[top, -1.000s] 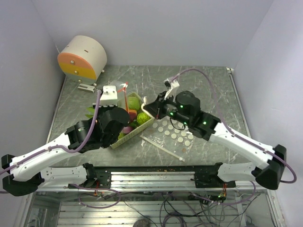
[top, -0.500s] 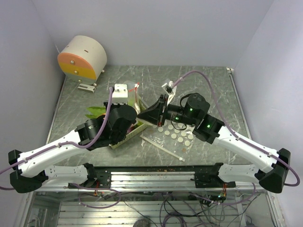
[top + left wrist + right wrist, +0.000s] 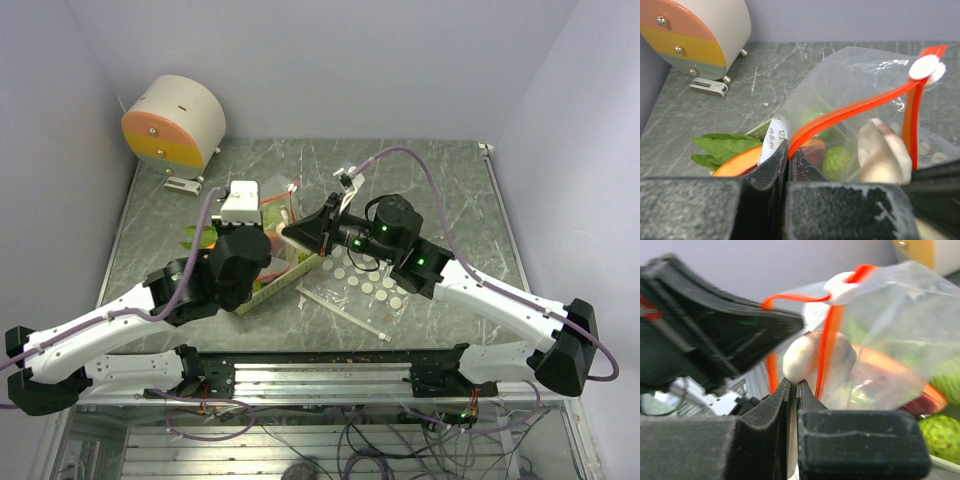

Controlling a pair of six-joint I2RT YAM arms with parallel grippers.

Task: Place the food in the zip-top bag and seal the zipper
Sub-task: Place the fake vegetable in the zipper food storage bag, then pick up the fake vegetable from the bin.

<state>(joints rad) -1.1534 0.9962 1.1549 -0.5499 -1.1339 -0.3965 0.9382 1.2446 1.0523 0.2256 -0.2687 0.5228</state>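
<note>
Lavender walls closed in a grey marbled counter (image 3: 440, 190), with a cream drum (image 3: 172, 122) faced in orange and yellow at its back left corner. From above, the left arm (image 3: 120, 320) and the right arm (image 3: 490, 295) reached inward and met over a pale-green basket (image 3: 296, 272), with the zip-top bag (image 3: 281, 205) raised between their tips. Some green leaves (image 3: 196, 238) stuck out beside the left arm. A clear dotted sheet (image 3: 365, 285) lay on the counter just right of the basket.

At the left wrist, the left end effector (image 3: 788, 150) was clenched on the bag's red zipper strip (image 3: 855, 107), which climbed to the right as far as a white slider (image 3: 925, 67). An orange carrot (image 3: 737, 161) showed low on the left, beside the fingers and the leaves. A bumpy green ball (image 3: 837, 161) and a pale cream lump (image 3: 882, 150) showed through the plastic — whether they sat inside the bag or only behind it could not be told.

At the right wrist, the right end effector (image 3: 792, 386) was clenched too, its jaws pressed together on a long cream piece of food at the bag's edge. The food's rounded end, the cream lump, sat just beyond the tips, and the red strip crossed it. A second green ball (image 3: 940, 435) lay low on the right, beneath the bag.
</note>
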